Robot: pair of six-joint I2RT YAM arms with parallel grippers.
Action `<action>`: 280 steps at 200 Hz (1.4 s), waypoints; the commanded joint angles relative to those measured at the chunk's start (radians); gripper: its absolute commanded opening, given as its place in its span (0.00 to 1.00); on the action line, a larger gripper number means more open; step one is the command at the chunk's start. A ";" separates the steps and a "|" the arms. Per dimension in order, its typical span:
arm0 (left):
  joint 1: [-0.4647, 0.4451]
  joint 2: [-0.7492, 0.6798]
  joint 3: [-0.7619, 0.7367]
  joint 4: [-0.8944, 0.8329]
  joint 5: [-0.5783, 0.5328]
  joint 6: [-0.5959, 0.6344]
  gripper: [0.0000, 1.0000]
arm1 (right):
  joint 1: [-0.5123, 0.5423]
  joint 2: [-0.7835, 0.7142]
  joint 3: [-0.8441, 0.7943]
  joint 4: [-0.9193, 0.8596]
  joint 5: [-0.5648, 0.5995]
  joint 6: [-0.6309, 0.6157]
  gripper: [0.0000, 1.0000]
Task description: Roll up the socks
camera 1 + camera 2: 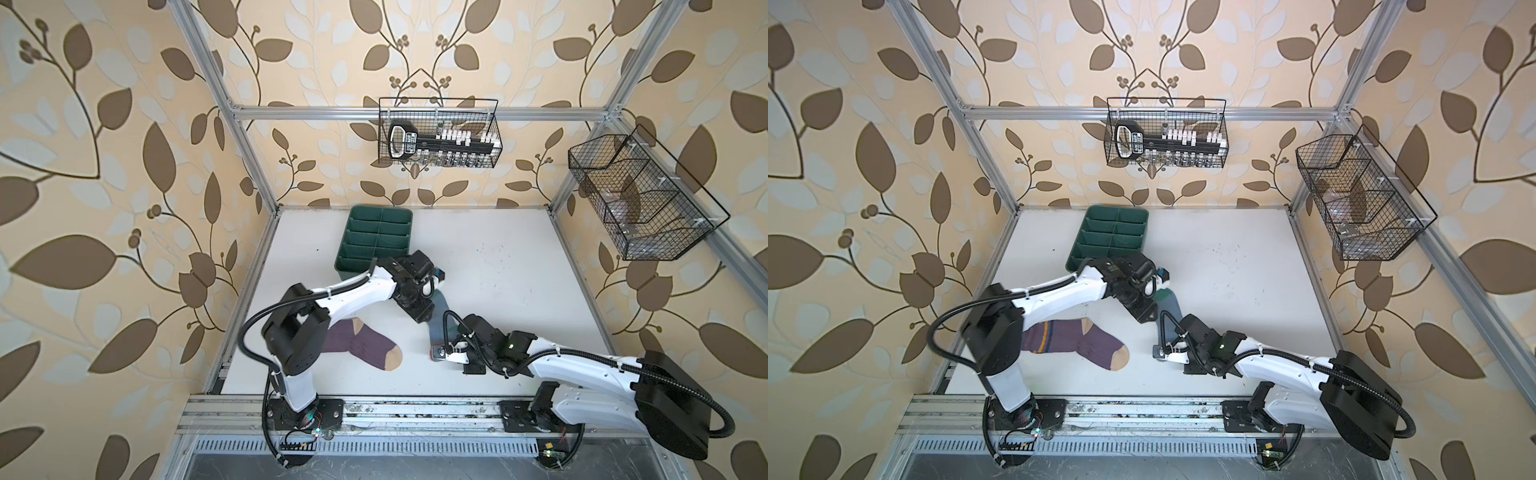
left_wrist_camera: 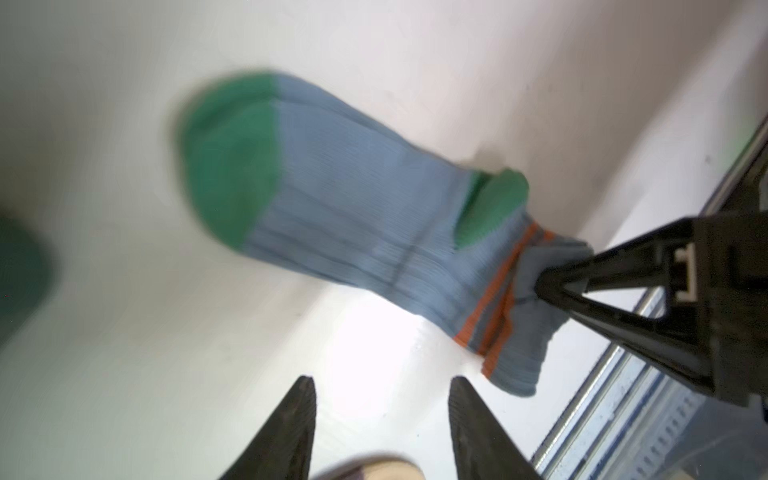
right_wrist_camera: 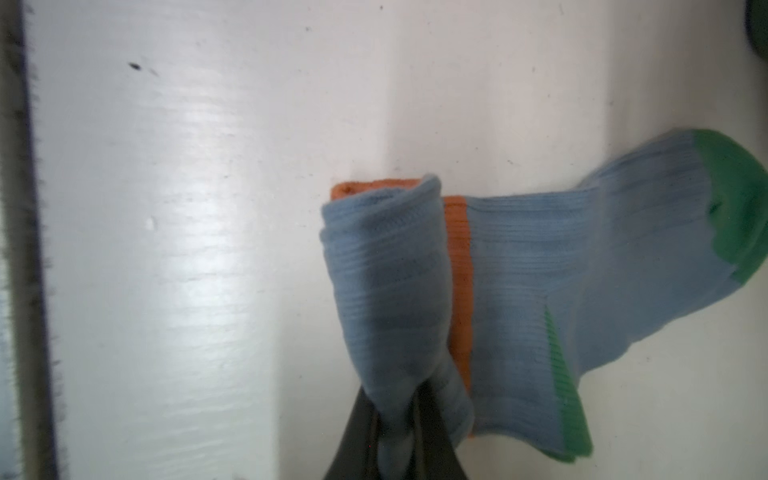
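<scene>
The grey sock (image 3: 540,291) lies on the table (image 1: 519,270) near mid-table, toe toward the tray (image 1: 349,270) and cuff end toward the front rail. The cuff end is turned over into a short roll, with the orange cuff showing beneath it; the foot lies flat and unrolled. The right gripper (image 3: 399,432) is pressed together on one end of this roll, pinching the fabric. The left gripper (image 2: 381,382) hovers just beside the sock with jaws spread and nothing between them. The purple sock (image 1: 361,345) lies flat near the left arm's base, well apart and not rolled. Judgement: the step in hand is the roll of the first sock, at its start. The next move calls for turning the roll toward the toe while the foot is kept flat. The roll is pinched at one end only, so support from the left gripper at the free end would keep it even.
</scene>
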 commanded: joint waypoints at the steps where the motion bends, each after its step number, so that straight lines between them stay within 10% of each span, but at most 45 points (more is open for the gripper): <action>1: 0.000 -0.180 -0.033 0.024 -0.228 -0.007 0.56 | -0.029 0.048 0.092 -0.179 -0.153 0.062 0.00; 42: 0.000 -0.449 -0.120 0.011 -0.335 0.103 0.61 | -0.068 0.244 0.240 -0.308 -0.232 0.079 0.00; 101: -0.104 -0.648 -0.199 -0.044 -0.169 0.295 0.72 | -0.072 0.310 0.258 -0.264 -0.223 0.113 0.00; 165: -0.563 -0.396 -0.379 0.030 -0.577 0.337 0.67 | -0.135 0.445 0.344 -0.284 -0.313 0.104 0.00; 245: -0.597 -0.004 -0.463 0.511 -0.765 0.305 0.59 | -0.155 0.406 0.331 -0.275 -0.339 0.097 0.00; 280: -0.598 0.017 -0.469 0.521 -0.732 0.272 0.41 | -0.155 0.380 0.319 -0.262 -0.344 0.097 0.00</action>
